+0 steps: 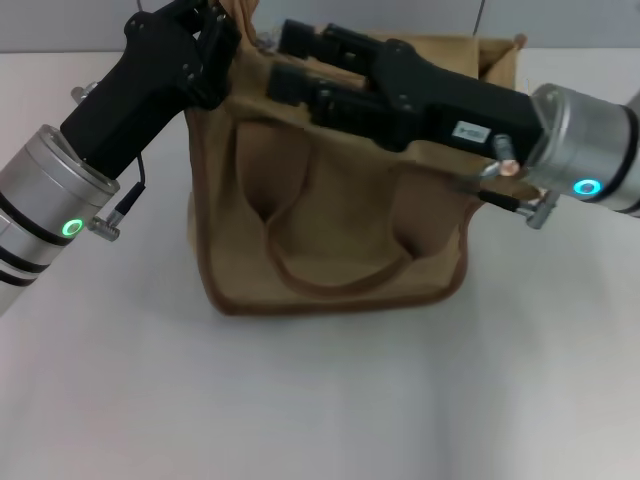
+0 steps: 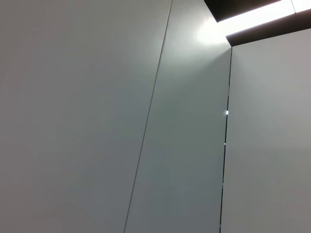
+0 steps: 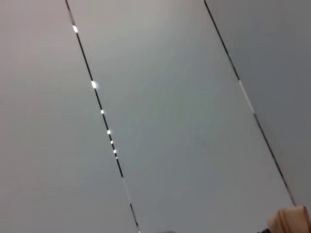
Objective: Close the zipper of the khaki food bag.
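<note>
Khaki food bag standing upright near the bench's far edge, left hand reaching its top left corner, right hand lying across the top, both grips impossible to tell, zipper hidden.

We see the khaki food bag standing upright mid-counter, the one bulky obstacle on it. From about 4 through 6 to 8 o'clock of the bag the counter lies bare, so an approach from the near side is unobstructed. The bag's top edge is crowded: the left end effector sits at its 10 o'clock corner, with its arm slanting down across the 9 o'clock side. The right end effector lies along the top, its arm filling the 2 to 3 o'clock side. A brown strap handle droops against the near face. Both wrist views show plain panels, the right one also a bit of the bag at its bottom right.
</note>
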